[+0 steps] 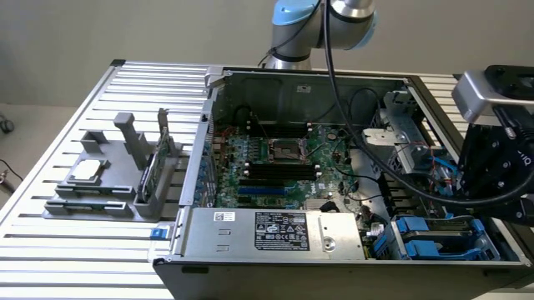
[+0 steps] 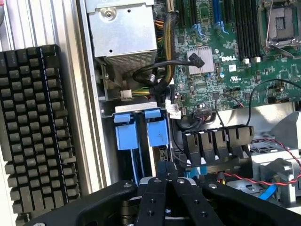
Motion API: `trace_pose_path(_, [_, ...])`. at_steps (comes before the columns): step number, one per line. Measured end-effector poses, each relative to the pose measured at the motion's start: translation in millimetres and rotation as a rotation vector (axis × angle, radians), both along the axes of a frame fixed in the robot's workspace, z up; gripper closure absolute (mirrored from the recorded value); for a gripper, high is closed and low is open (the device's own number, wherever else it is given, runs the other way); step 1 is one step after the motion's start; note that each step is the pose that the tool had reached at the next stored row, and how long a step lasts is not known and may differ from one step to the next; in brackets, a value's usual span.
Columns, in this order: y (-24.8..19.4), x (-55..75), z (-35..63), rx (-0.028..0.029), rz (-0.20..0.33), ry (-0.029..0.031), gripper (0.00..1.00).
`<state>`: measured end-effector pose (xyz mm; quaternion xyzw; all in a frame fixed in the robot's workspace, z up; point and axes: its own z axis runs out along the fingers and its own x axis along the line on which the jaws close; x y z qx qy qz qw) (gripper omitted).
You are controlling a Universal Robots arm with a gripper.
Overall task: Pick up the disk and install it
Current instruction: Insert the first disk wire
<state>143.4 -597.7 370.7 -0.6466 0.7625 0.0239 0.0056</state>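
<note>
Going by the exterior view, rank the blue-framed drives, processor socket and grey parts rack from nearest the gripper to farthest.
1. Blue-framed drives, beside the gripper, in the case's corner.
2. Processor socket, mid-motherboard.
3. Grey parts rack, outside the case, exterior view's left.

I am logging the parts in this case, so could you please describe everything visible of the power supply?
The power supply is a silver sheet-metal box lying flat inside the open case, along its near wall in the exterior view. Its top carries a black printed label and a small white sticker. In the wrist view one end is perforated, and yellow and black cables run from it toward the motherboard. The claw is apart from it.
</note>
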Motion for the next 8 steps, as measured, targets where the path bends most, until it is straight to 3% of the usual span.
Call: trace_pose_path(8, [0.0,0.0,0.0,0.0016,-0.115,0.0,0.89])
